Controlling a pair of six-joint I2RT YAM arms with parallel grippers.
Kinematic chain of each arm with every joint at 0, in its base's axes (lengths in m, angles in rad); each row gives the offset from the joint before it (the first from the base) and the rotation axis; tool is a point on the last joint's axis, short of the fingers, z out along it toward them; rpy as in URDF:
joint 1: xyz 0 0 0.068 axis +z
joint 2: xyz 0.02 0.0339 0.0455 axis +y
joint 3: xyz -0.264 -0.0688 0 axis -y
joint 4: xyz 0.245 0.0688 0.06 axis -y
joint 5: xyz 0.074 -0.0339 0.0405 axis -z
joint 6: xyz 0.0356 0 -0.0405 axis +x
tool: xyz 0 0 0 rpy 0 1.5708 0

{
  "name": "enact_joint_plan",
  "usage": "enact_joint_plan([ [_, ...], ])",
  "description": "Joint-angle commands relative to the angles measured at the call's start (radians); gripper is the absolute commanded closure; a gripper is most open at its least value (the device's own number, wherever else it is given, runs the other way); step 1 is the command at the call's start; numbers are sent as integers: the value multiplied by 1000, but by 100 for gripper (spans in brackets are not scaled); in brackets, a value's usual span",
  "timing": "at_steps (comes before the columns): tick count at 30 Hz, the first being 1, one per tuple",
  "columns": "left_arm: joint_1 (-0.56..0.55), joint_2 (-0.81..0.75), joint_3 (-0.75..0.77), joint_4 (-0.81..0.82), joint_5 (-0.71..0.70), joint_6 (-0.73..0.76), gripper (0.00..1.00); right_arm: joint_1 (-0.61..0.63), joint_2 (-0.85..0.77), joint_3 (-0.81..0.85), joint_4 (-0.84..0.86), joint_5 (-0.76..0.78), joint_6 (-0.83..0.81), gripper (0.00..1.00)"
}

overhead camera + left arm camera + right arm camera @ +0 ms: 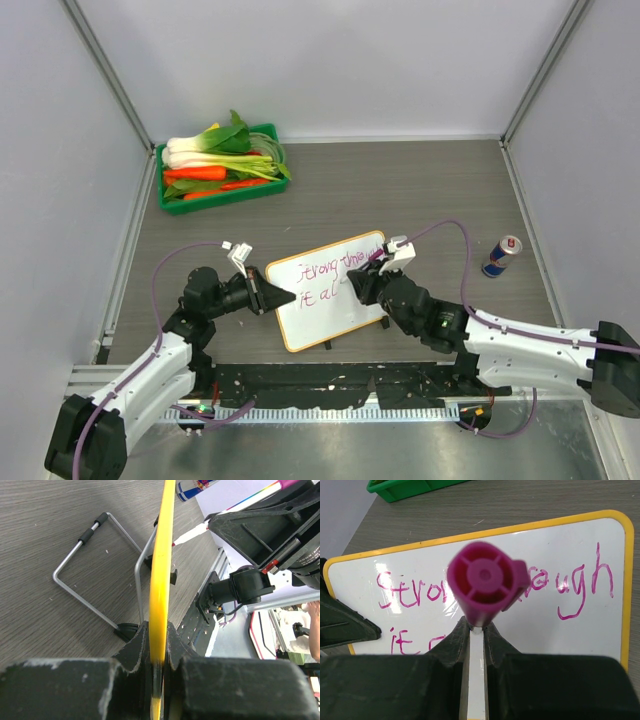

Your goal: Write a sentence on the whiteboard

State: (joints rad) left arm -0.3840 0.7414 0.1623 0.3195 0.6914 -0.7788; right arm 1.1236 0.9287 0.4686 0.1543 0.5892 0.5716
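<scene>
Whiteboard (330, 318): how is it sitting, and what is holding it? (Reader)

It is standing tilted on the grey table (420, 190), with a bent wire stand (75, 565) showing at its back and two black feet (328, 345) on its near long edge. The left gripper (285, 297) is pinching the whiteboard's left edge. In the left wrist view its fingers (135, 645) are pressing on both faces of the yellow frame, with no gap showing. (Legend)

What is appearing on the whiteboard's face? (Reader)

The sentence (410, 592) is running in pink across two lines. The upper line is reading "Stron", then a stretch hidden behind the marker, then letters ending "ugh". The lower line is beginning "it" plus two more letters. (Legend)

What is the right claw doing? (Reader)

The right gripper (476, 627) is hovering over the whiteboard's right half, jaws nearly together and clamping a white-barrelled marker (485, 587), whose magenta end is facing the wrist camera. The tip is pointing toward the whiteboard. Whether it is touching cannot be told, since the marker's own body is hiding it. (Legend)

What is lying around the whiteboard? (Reader)

A blue and silver can (502, 257) is standing to the right of the whiteboard, well apart. A green crate (225, 197) holding carrots (200, 173) and leafy greens (225, 140) is sitting beyond the whiteboard's far left corner, also apart. (Legend)
</scene>
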Motion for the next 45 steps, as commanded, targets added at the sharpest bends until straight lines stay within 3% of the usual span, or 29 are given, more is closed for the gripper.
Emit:
enact_joint_plan([
  [1,8,9,-23,-88,-76,98,100,-2,-24,-21,-15,-18,36,99],
  [18,8,16,-23,-85,-76,98,100,-2,-44,-53,-81,-69,76,99],
  [45,8,12,-23,-89,-79,99,100,-2,-130,19,-113,34,25,99],
])
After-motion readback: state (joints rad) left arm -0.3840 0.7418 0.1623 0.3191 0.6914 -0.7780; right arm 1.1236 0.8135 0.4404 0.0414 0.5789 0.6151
